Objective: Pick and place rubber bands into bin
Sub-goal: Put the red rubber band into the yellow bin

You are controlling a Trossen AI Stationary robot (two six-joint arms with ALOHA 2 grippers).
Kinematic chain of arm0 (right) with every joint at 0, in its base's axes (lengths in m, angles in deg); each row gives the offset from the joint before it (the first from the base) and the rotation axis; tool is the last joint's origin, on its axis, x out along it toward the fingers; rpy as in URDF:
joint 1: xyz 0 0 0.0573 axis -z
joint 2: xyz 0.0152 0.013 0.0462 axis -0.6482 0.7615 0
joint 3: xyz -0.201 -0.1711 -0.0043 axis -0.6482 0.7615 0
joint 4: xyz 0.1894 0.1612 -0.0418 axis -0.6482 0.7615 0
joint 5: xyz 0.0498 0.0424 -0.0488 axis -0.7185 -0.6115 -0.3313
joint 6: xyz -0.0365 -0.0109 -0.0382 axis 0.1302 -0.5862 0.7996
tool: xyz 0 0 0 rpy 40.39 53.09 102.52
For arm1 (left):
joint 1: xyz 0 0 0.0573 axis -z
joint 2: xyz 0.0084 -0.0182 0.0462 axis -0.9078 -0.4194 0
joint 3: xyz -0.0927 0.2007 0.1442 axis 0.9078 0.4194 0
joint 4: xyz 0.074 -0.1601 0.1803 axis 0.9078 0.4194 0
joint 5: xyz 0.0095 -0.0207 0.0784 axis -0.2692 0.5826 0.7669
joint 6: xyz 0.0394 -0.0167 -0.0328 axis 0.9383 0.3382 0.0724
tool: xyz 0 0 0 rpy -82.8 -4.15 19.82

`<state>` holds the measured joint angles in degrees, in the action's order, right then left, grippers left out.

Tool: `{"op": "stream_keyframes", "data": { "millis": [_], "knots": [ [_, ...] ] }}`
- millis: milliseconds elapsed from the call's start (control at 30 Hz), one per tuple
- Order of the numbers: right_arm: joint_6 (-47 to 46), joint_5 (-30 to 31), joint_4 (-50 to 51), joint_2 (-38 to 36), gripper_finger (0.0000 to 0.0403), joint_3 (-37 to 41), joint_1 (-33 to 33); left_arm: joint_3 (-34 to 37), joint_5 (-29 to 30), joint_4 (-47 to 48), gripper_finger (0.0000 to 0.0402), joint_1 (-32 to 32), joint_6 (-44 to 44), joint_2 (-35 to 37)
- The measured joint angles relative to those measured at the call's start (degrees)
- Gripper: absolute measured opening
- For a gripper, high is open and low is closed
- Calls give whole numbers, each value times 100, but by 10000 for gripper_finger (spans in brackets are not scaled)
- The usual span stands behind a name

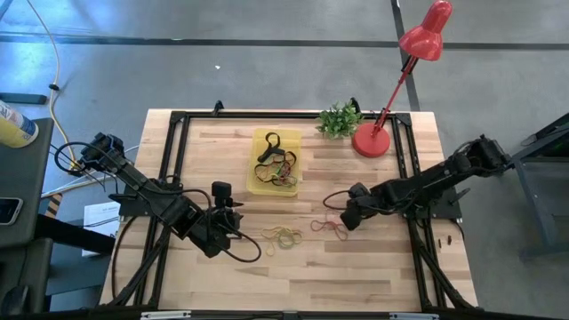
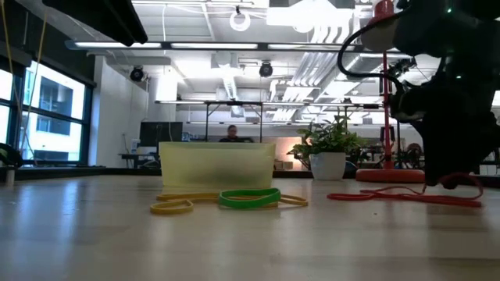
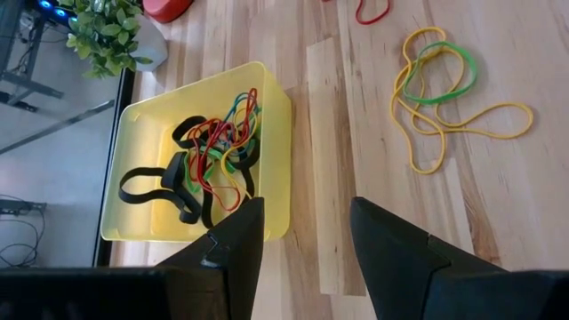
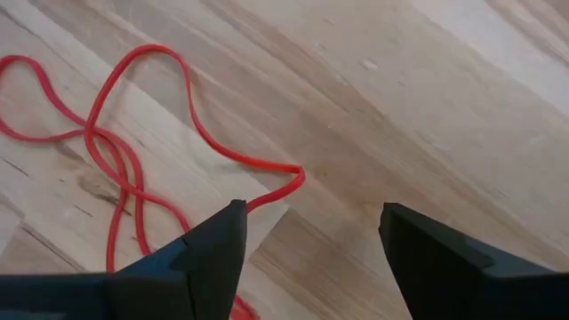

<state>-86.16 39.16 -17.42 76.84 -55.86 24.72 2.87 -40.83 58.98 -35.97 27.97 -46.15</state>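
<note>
The yellow bin [image 1: 274,164] [image 3: 271,116] stands at the table's middle, toward the far edge, with several black, red and green rubber bands [image 3: 209,160] lying in it. A tangle of yellow and green bands [image 1: 283,236] [image 3: 440,84] lies flat on the wood nearer the front. Red bands [image 1: 330,225] [image 4: 124,151] lie to its right. My right gripper [image 1: 344,219] [image 4: 307,240] stands open, pointing steeply down just over the red bands' right end, with one loop running up to a fingertip [image 4: 222,236]. My left gripper [image 1: 235,210] [image 3: 307,236] hovers open and empty, near-left of the bin.
A red lamp's round base [image 1: 371,140] and a small potted plant [image 1: 339,120] stand at the far right, to the right of the bin. The low view shows the bin [image 2: 217,164], the green band [image 2: 248,198] and the red bands [image 2: 391,196]. Bare wood lies along the front edge.
</note>
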Motion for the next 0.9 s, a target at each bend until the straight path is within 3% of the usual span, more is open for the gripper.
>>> {"op": "stream_keyframes", "data": {
  "millis": [367, 433, 567, 667, 800, 900],
  "knots": [
    [150, -179, -87, 0, 272, 0, 454, 0, 0, -155, 156, 0, 13, 0],
    [708, 423, -488, 0, 271, 2, 395, 0, 0, -189, 156, 0, 30, 0],
    [1722, 2738, -1755, -16, 267, 88, -199, 0, 34, -195, 156, 0, 30, -13],
    [1575, 3946, -2206, -21, 261, 66, -501, 1, -102, -189, 156, 2, -48, -17],
    [1290, 4467, -2707, -57, 250, 259, -819, -2, -264, -180, 156, 2, -174, -52],
    [1185, 4197, -2934, -58, 243, 362, -956, 0, -261, -169, 156, 2, -176, -62]
  ]
}}
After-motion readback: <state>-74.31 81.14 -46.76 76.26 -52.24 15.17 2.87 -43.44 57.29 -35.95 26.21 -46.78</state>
